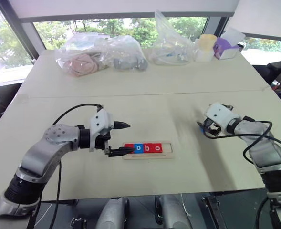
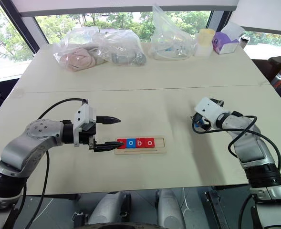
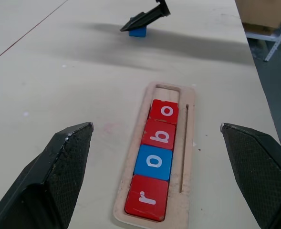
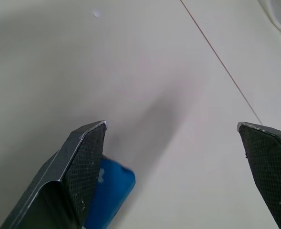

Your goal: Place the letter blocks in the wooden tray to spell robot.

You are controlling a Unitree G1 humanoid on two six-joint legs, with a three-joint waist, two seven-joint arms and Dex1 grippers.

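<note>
While four blocks are sitting in the wooden tray (image 1: pixel 148 155), the last slot is waiting.
Right pincer (image 4: pixel 173 176), gaping wide, is hovering over the blue block (image 4: pixel 109 193); its fingertip risks nudging it away.

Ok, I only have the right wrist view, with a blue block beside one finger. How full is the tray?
Observer: The wooden tray holds four letter blocks reading r, o, b, o. The slot past the last o is empty.
Operator: Where's the left gripper?
Observer: The left gripper is open, with its fingers on either side of the tray's r end.
Operator: Is my blue block gripped?
Observer: No. The blue block lies on the table under one fingertip of the open right gripper.
</note>
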